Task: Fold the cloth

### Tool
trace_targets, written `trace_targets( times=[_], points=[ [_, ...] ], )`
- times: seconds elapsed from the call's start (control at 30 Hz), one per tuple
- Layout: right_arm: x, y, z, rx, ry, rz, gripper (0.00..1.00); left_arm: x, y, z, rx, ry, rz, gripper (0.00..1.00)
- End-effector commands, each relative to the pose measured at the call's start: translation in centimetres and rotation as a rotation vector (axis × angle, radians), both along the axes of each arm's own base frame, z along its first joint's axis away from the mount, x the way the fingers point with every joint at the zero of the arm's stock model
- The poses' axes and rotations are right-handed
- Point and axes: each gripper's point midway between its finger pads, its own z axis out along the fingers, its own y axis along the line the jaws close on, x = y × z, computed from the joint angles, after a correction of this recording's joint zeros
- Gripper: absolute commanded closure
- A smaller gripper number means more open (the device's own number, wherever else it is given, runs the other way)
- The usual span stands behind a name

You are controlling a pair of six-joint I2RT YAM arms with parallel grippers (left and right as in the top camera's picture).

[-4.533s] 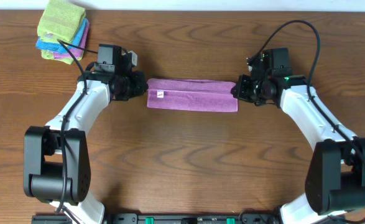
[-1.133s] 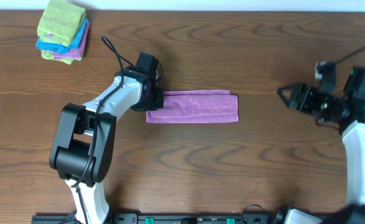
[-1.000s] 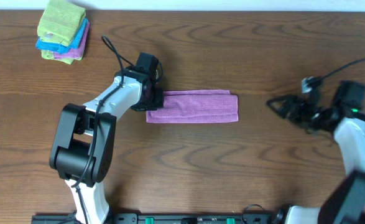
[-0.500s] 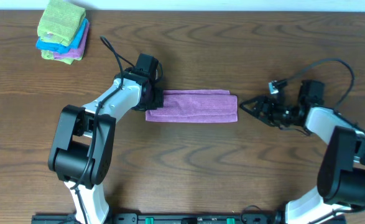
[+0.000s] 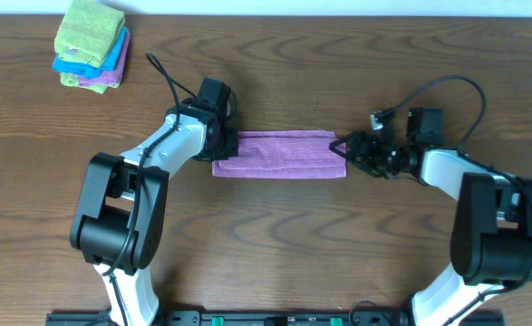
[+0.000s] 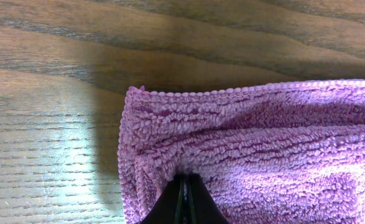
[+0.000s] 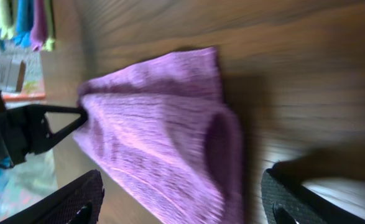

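The lilac ribbed microfibre cloth (image 5: 279, 155), a folded strip, runs lengthwise between the arms. The left pincer (image 5: 227, 145) is clamped on one end; the right pincer (image 5: 343, 150) gapes empty at the other.

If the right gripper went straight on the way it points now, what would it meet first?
The right end of the lilac cloth. The open right gripper faces its folded edge, seemingly right at it. Whether it touches the cloth yet is unclear.

The left arm (image 5: 148, 149) and right arm (image 5: 447, 167) have white shells, black joints and black bases. A thin black cable (image 5: 451, 79) loops by each wrist. The left tool (image 5: 232, 145) and right tool (image 5: 341, 149) are black.
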Motion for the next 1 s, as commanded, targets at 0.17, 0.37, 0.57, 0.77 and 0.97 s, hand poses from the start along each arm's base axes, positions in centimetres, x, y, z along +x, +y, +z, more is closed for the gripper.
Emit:
trace_targets(
  times=[0.17,0.37,0.57,0.77,0.97],
  points=[
    [-2.1,3.2,-2.8,-0.033,0.107,0.054,0.29,-1.7,2.3,-3.2,0.101,0.070,0.029,0.94],
    [-0.2,2.1,-0.8,-0.006,0.100,0.021,0.94,-0.9,1.9,-1.1,0.076,0.048,0.030,0.94],
    [0.8,-1.7,1.5,-0.205,0.172,0.003,0.99,1.8,1.2,9.5,0.014,-0.151,0.034,0.94],
    [-0.7,-8.8,4.6,-0.652,0.292,-0.069,0.98,0.6,3.3,17.8,-0.009,-0.301,0.080,0.94],
    [0.3,-8.0,8.3,-0.800,0.224,-0.052,0.98,-3.0,4.1,22.7,-0.057,-0.357,0.082,0.94]
  ],
)
